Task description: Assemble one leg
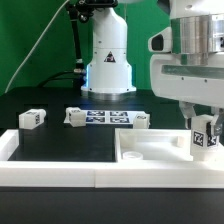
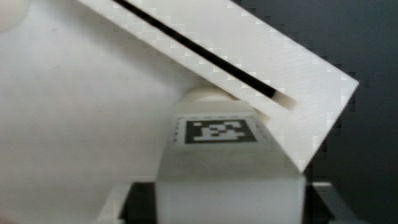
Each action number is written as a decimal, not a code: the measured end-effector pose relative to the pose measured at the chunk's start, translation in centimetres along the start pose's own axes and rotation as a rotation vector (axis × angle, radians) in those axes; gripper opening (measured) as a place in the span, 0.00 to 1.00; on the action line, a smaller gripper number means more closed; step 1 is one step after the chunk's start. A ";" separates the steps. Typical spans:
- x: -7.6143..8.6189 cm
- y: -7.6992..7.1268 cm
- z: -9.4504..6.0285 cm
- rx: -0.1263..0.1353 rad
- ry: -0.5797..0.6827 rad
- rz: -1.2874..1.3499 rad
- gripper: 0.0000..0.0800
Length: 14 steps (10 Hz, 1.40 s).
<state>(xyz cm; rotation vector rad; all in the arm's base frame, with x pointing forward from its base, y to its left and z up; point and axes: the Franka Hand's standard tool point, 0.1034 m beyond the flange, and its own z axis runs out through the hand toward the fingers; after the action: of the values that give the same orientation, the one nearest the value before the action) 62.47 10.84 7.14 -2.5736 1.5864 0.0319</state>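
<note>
My gripper is shut on a leg, a stubby white post with a square tag, held upright. It hangs over the near right corner of the large white panel at the exterior view's right. I cannot tell whether its lower end touches the panel. In the wrist view the leg sits between the two dark fingers, its far end beside the panel's raised rim. Three more legs lie on the black table: one at the left, one further right and one by the panel's back edge.
The marker board lies flat at the table's middle back. The arm's white base stands behind it. A low white wall runs along the front and left of the table.
</note>
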 end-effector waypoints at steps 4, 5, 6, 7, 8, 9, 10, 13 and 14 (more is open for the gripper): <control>-0.6 -0.2 0.1 0.007 -0.003 0.479 0.36; -0.6 -0.3 0.1 0.007 -0.003 0.571 0.36; -0.6 -0.3 0.1 0.006 -0.005 0.645 0.36; -0.6 -0.3 0.0 0.007 -0.002 0.782 0.36; -0.5 -0.2 -0.1 0.008 0.005 0.863 0.36; -0.3 -0.1 -0.1 0.005 0.012 0.879 0.37; -0.2 0.0 -0.1 0.004 0.015 0.887 0.37; -0.2 0.1 0.0 0.003 0.013 0.867 0.38; -0.2 0.1 0.0 0.003 0.014 0.860 0.60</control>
<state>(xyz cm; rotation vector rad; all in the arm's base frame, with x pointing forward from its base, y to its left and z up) 62.31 11.03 7.18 -1.6901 2.5341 0.0849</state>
